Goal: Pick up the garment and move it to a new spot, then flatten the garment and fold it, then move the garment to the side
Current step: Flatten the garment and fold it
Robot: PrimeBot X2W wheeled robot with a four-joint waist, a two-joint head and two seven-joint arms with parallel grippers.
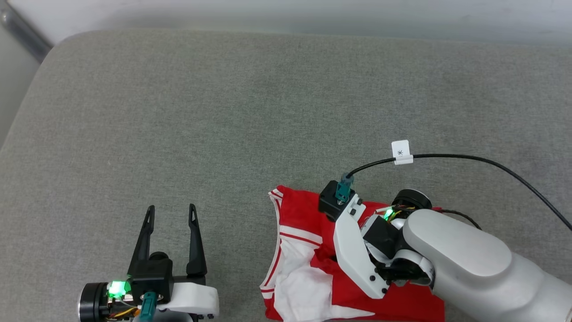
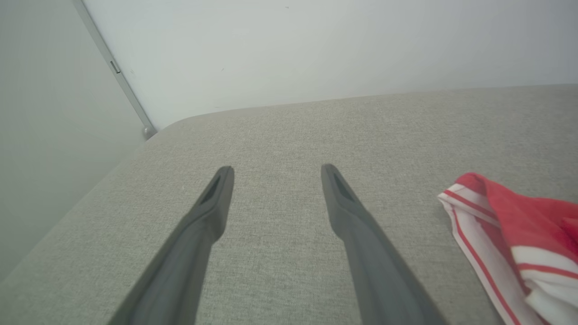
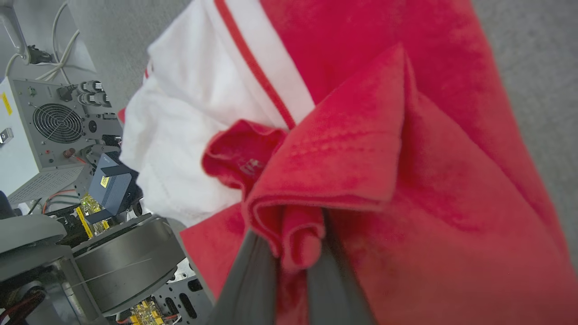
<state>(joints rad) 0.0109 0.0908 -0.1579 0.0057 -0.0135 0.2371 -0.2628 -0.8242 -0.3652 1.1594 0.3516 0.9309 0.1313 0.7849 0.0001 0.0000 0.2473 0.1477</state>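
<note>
The left fingers [image 1: 195, 241] are hovering released, spread wide and gripping nothing, well to the left of the shirt [image 1: 304, 273]. The shirt is lying crumpled on the grey bench [image 1: 223, 112], its white sleeve and striped trim facing left. The right fingers [image 3: 248, 284] are reaching down into the shirt's middle, clenching a bunched red fold that is sitting right between them. To lift well, the pinch should be holding firm and rising straight, so loose layers are hanging free before any carrying.

Robotics lab: fan-vented equipment box [image 3: 45, 158], loose cables [image 3: 55, 40], bare wall [image 2: 316, 45].
</note>
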